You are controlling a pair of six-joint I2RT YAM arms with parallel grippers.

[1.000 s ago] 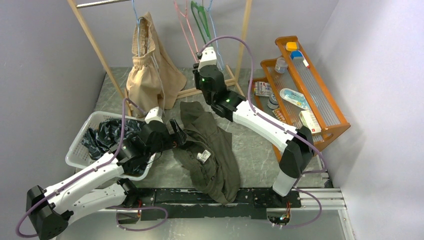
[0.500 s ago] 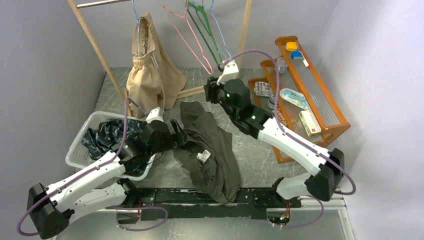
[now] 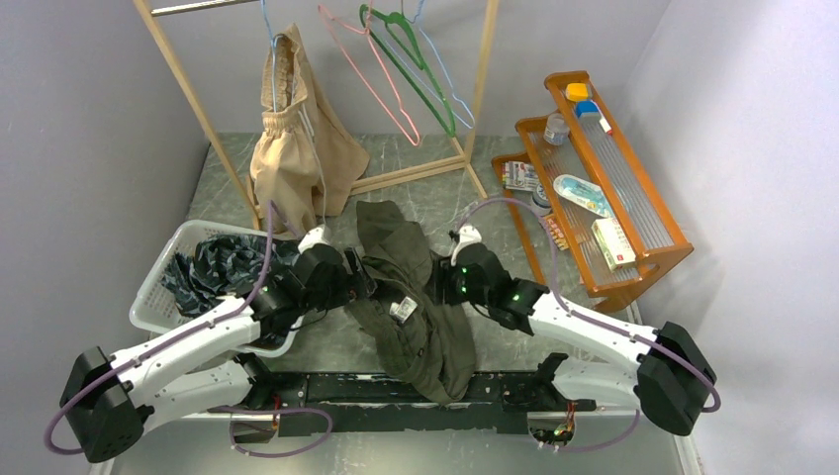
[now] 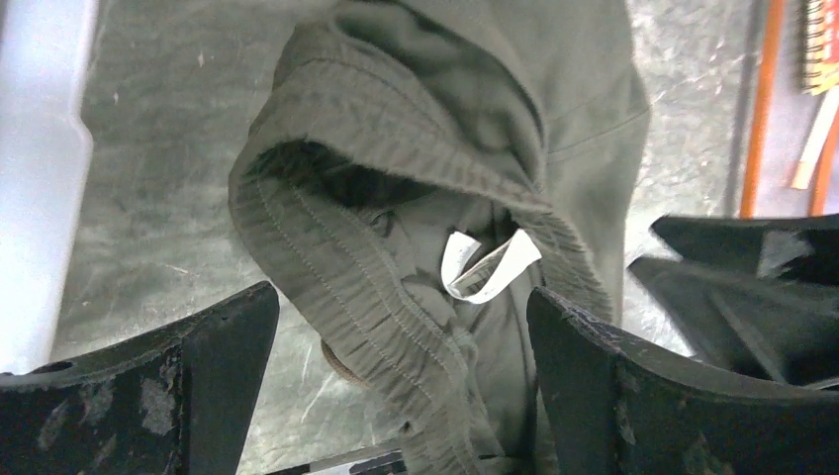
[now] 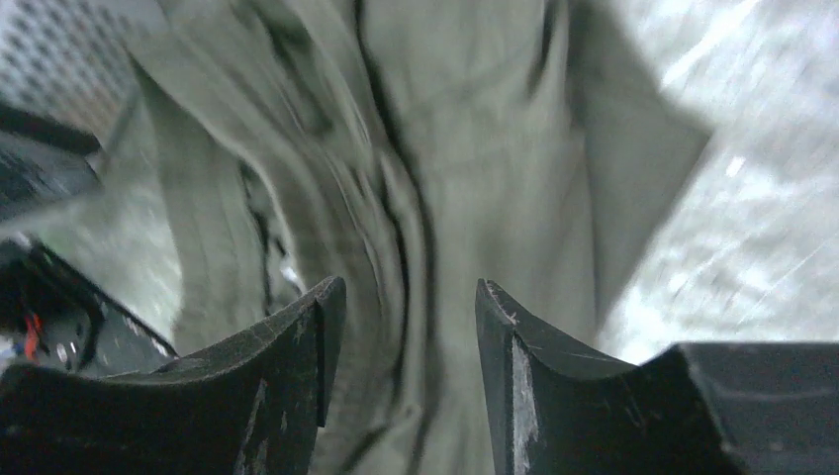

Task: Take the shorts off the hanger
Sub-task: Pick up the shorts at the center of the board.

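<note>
— Right, where are the olive green shorts [image 3: 420, 307]?

— They lie crumpled on the table [image 3: 425, 198], just ahead of your arm bases, with the white basket [image 3: 148, 292] to their left and the orange shelf [image 3: 613, 198] well off to the right. They don't touch the basket.

— And my left gripper [image 3: 364, 282]?

— Your left gripper is spread wide. The left wrist view shows both fingers [image 4: 198, 396] well apart. The gathered waistband [image 4: 326, 267] and a white label [image 4: 485, 267] lie beneath the gap, and nothing is pinched.

— The right gripper [image 3: 440, 287]?

— It sits low over the same shorts from the other side, facing your left one. Its wrist view is blurred, but the fingers [image 5: 554, 396] stand apart, with folds of olive cloth below the gap. The cloth looks loose, not gripped. In the left wrist view its dark body shows at the right edge.

— What about the other shorts?

— The beige shorts [image 3: 297, 139] hang from a blue hanger [image 3: 269, 40] on the wooden rack [image 3: 188, 99], behind the basket. The dark patterned shorts [image 3: 213, 267] are heaped inside the basket, and your left arm crosses over its near rim. A pink hanger [image 3: 371, 79] and a green hanger [image 3: 416, 64] hang tilted on the rack, to the right of the beige pair.
</note>
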